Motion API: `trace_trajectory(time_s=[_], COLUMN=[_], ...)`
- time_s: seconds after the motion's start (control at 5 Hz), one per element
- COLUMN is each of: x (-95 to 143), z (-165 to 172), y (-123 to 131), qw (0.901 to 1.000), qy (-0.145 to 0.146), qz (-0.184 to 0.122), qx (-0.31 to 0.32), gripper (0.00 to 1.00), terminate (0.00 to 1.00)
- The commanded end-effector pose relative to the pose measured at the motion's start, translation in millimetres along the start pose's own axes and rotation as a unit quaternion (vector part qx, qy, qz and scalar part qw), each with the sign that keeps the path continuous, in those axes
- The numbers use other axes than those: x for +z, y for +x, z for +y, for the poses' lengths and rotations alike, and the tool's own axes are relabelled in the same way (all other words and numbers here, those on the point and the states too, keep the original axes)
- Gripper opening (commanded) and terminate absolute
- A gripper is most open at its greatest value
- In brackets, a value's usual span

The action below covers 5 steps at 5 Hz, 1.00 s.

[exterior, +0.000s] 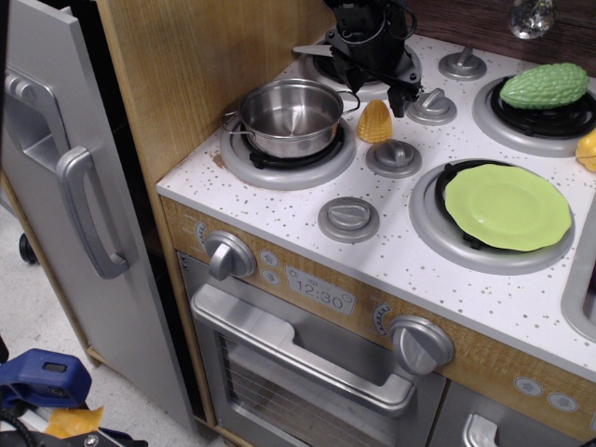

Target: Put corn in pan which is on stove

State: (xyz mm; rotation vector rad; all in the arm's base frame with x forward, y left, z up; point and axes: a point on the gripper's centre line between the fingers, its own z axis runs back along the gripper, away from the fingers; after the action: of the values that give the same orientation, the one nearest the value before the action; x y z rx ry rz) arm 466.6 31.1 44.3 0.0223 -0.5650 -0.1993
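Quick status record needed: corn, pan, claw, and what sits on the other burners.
corn: upright on the stove top, right of the pan, outside it
pan: on the near-left burner, looks empty
claw: above the back of the stove, just behind the corn; holds nothing visible, jaw state unclear
green plate: near-right burner
green vegetable: back-right burner

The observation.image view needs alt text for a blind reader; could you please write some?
A toy corn piece stands on a toy stove's speckled top beside an empty steel pot on the near-left burner. The black tool hangs just behind them; a lime-green plate covers another burner.
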Motion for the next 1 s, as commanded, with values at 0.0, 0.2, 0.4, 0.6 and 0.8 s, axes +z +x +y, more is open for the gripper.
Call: trace_trajectory(time_s=[0.0,0.2,0.4,0.6,0.8], x=[0,-5,-9,-9,-11], z=[0,1,1,0,1], y=[0,6,7,8,14], qw=[1.0,0.9999,0.9997,0.9998,0.9995], qy=[0.0,-0.009,-0.017,-0.018,-0.023], qz=[0.0,-0.004,-0.007,-0.007,-0.009], qx=[0.0,-0.01,-0.014,-0.012,-0.018], gripper=[1.0,1.0,1.0,0.0,0.0], terminate=[0.0,0.0,0.0,0.0,0.0])
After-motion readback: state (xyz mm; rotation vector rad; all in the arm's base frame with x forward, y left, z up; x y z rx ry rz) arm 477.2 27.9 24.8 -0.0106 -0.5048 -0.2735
